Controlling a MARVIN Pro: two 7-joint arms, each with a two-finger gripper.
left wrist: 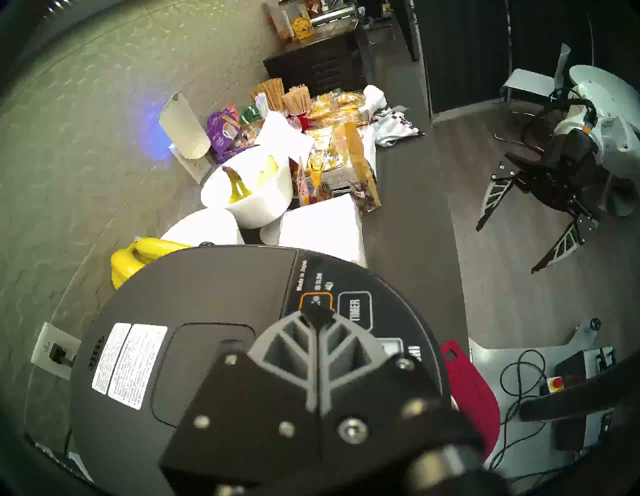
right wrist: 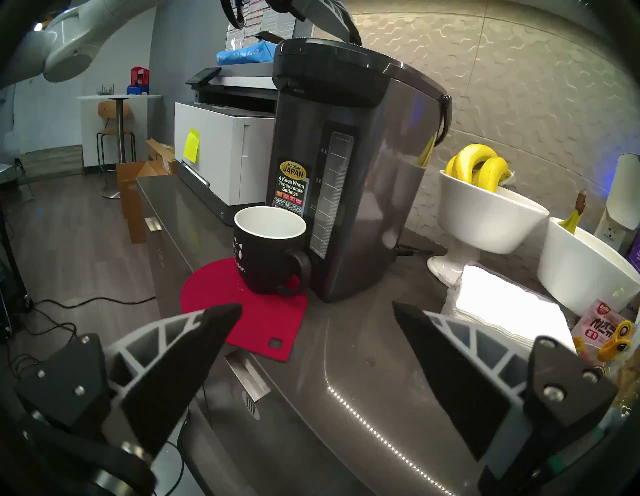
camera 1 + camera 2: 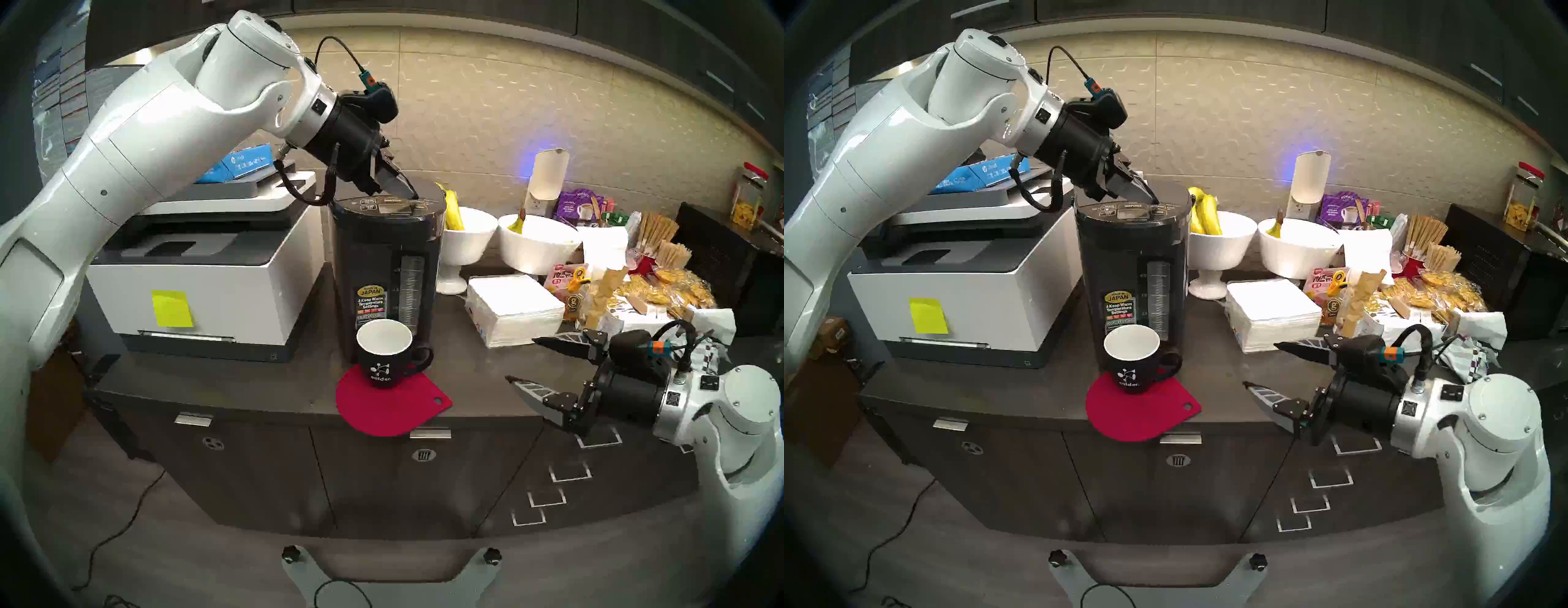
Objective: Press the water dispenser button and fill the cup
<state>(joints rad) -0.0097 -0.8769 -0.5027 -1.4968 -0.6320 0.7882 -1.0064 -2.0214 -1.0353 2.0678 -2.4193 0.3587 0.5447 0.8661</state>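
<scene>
Because the left pincer (image 3: 1152, 198) is clenched with nothing between its fingers, we read its joined tips as a prod set on the key panel atop the water dispenser (image 3: 1132, 271); the small orange-framed key beside "TIMER" lies under them, not the wide "DISPENSE" button (image 3: 1132, 206). We judge the keys stiff and the pot heavy, standing firm. The empty cup (image 3: 1134, 365), hard and breakable, sits on a red mat (image 3: 1144, 414) on the table (image 3: 1229, 403) against the pot's front. The right pincer (image 3: 1261, 365) is released, well apart.

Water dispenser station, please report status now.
Left gripper shut, tips at orange-framed key on water dispenser. Right gripper open, idle. Cup empty on red mat. Nothing blocking.
</scene>
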